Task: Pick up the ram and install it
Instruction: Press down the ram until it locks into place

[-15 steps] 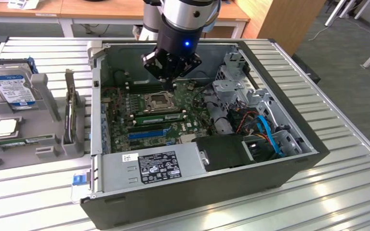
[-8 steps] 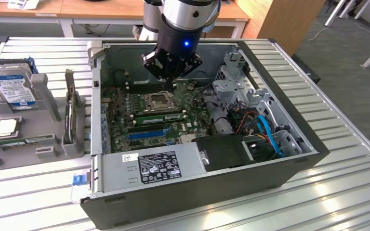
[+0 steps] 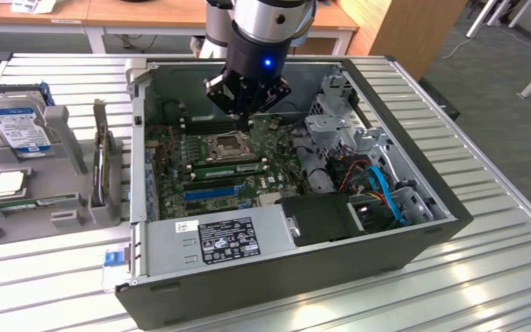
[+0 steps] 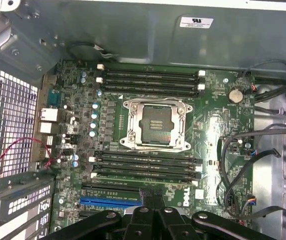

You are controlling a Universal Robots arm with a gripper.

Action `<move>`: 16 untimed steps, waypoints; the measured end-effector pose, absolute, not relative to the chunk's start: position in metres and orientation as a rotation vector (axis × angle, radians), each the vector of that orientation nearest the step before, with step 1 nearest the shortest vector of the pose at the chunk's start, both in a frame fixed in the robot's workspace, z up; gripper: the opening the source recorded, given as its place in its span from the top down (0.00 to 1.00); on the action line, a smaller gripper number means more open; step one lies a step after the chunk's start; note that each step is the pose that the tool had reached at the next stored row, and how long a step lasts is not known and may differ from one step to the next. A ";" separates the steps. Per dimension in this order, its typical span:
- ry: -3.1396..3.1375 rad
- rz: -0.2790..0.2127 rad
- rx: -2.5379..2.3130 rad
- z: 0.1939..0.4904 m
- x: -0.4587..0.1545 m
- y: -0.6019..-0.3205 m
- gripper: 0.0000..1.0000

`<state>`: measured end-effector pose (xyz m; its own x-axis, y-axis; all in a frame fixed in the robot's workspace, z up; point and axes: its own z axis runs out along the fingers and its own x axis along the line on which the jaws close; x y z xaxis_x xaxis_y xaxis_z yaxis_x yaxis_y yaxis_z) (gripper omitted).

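Fingers (image 4: 153,200) clenched together, nothing between them; gripper (image 3: 247,111) hovers inside open computer case (image 3: 413,228) over motherboard (image 4: 218,135), near empty CPU socket (image 4: 155,125). Ram (image 3: 229,167) sits seated in slot just beside socket, apart from gripper; one further stick lies on grey holder (image 3: 39,204) at exterior view's left. Risk: if stick only half-seated, latches not locked; descending with fingers shut could strike socket pins or slots

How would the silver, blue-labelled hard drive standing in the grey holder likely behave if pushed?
The hard drive, metal-cased, looks rigid and probably heavy for its size. Standing on edge, it might tip, though the grey holder likely steadies it.
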<state>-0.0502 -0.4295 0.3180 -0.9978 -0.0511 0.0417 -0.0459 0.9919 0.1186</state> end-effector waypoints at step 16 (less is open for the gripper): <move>-3.099 -0.175 0.075 0.320 -0.050 -0.429 0.90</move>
